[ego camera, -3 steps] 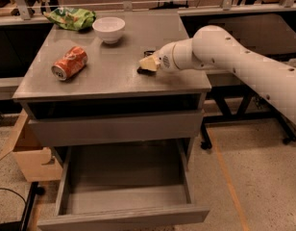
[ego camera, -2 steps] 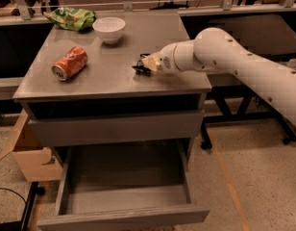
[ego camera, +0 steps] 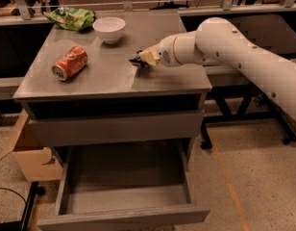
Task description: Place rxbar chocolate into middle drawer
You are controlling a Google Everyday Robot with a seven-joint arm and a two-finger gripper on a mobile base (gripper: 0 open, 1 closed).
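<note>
The rxbar chocolate [ego camera: 138, 61] is a small dark bar at the tip of my gripper [ego camera: 144, 59], right of centre on the cabinet top. The gripper reaches in from the right, low over the surface, and its fingers are closed around the bar's end. Only a small dark part of the bar shows past the fingers. The middle drawer [ego camera: 124, 214] stands pulled open below, at the front of the cabinet, with its tray bare. The drawer front above it [ego camera: 114, 128] is shut.
An orange soda can [ego camera: 69, 62] lies on its side at the left of the cabinet top [ego camera: 104, 76]. A white bowl [ego camera: 109, 29] and a green chip bag [ego camera: 71, 18] sit at the back. A cardboard box [ego camera: 28, 153] stands on the floor at the left.
The gripper has shifted slightly left and a little up from the surface, and the dark bar now shows at its tip. The drawer and the other objects have not moved.
</note>
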